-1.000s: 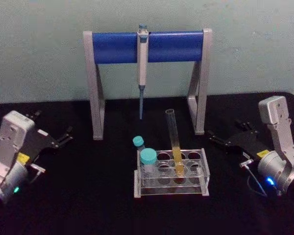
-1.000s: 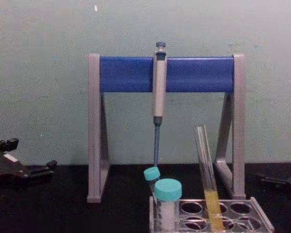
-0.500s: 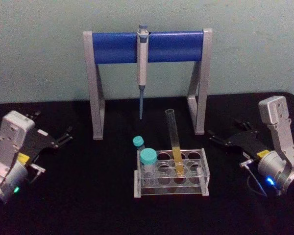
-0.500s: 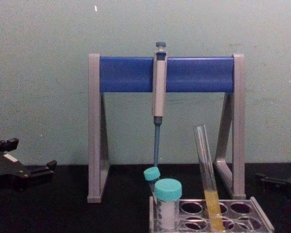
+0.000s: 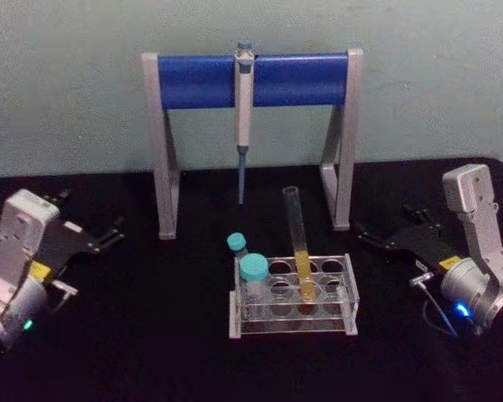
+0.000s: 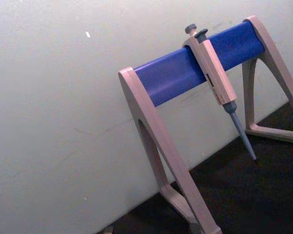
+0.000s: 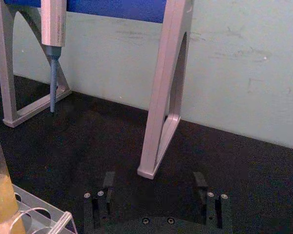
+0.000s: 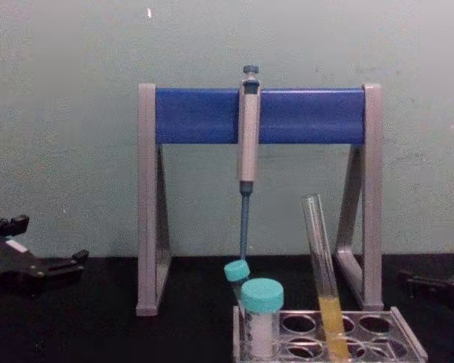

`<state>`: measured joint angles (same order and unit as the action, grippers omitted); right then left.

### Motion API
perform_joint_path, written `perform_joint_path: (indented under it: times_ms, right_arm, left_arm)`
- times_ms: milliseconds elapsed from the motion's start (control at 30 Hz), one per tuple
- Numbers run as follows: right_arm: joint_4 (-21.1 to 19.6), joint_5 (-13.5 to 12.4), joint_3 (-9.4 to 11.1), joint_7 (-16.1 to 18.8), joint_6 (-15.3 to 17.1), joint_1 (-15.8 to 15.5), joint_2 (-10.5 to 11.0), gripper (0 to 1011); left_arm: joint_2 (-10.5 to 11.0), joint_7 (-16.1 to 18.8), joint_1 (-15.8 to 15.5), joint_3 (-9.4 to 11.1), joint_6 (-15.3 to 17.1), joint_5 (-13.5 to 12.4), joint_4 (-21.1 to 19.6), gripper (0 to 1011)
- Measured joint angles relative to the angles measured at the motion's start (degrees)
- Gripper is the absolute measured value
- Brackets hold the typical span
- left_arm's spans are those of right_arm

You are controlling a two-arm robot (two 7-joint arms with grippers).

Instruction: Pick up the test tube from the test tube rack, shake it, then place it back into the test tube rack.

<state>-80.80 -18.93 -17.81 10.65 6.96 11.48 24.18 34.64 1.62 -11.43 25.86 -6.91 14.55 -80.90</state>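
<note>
The long clear glass test tube with yellow liquid leaned in the low translucent grey-lilac test tube rack at the middle of the black surface. The left end effector and right end effector rested well apart from it, both spread and empty.

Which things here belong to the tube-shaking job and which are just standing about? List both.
Job: test tube with yellow liquid, leaning in the test tube rack; right gripper, open.
Standing about: two teal-capped tubes, pipette, pipette stand, left gripper.
</note>
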Motion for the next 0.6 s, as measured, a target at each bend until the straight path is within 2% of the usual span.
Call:
perform_joint_path:
  times_ms: [600]
  right_arm:
    - [0.0, 0.0, 0.0, 0.0, 0.0, 0.0, 0.0, 1000]
  left_arm:
    - [0.0, 0.0, 0.0, 0.0, 0.0, 0.0, 0.0, 1001]
